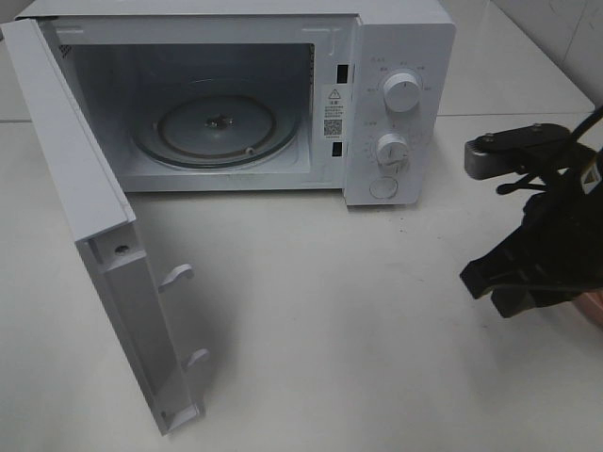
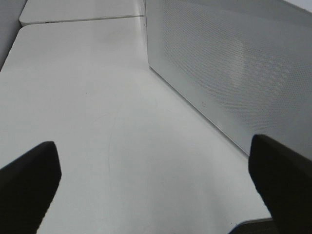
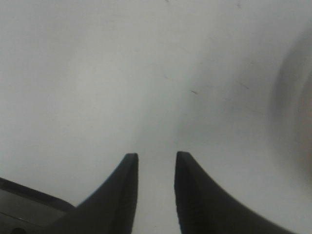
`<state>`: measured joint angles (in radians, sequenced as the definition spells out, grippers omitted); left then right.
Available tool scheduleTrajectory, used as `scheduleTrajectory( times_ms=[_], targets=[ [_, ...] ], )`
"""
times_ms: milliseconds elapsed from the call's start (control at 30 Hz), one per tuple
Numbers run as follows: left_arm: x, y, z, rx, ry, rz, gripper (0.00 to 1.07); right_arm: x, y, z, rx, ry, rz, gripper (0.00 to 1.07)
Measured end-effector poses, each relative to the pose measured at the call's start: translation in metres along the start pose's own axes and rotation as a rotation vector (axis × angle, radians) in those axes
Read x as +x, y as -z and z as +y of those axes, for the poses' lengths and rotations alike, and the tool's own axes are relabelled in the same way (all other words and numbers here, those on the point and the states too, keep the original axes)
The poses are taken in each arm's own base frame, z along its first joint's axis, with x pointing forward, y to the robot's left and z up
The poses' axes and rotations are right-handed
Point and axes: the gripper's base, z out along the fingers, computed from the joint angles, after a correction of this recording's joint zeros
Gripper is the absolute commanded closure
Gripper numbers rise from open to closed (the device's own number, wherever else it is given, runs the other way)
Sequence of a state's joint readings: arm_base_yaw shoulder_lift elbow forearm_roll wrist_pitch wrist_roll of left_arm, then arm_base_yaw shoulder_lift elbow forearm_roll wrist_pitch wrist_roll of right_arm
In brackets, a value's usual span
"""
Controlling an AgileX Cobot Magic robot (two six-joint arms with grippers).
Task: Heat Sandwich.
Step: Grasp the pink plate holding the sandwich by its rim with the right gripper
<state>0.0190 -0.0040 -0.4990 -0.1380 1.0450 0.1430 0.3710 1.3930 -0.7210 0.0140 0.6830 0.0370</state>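
black right hand (image 3: pixel 156 154) slightly parted, empty over table (image 3: pixel 97 73); left hand (image 2: pixel 153 151) spread wide.

A white table (image 1: pixel 377 330) carries a white microwave (image 1: pixel 245 104), door (image 1: pixel 122 282) swung open.

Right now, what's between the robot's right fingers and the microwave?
Nothing. The high view shows only bare white table between the right fingers and the microwave.

I see a white microwave (image 1: pixel 396 104) on my white table (image 1: pixel 377 330), door (image 1: pixel 85 207) wide open, round glass plate (image 1: pixel 217 127) inside
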Motion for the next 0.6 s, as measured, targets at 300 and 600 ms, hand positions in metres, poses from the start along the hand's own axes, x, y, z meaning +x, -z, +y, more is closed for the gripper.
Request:
scheduleTrajectory(
  times_ms=[300,600],
  targets=[
    [0.0,0.0,0.0,0.0,0.0,0.0,0.03,0.005,0.009,-0.042,0.072,-0.131,-0.005,0.26],
    [0.0,0.0,0.0,0.0,0.0,0.0,0.03,0.01,0.012,-0.069,0.129,-0.207,-0.005,0.1]
  ],
)
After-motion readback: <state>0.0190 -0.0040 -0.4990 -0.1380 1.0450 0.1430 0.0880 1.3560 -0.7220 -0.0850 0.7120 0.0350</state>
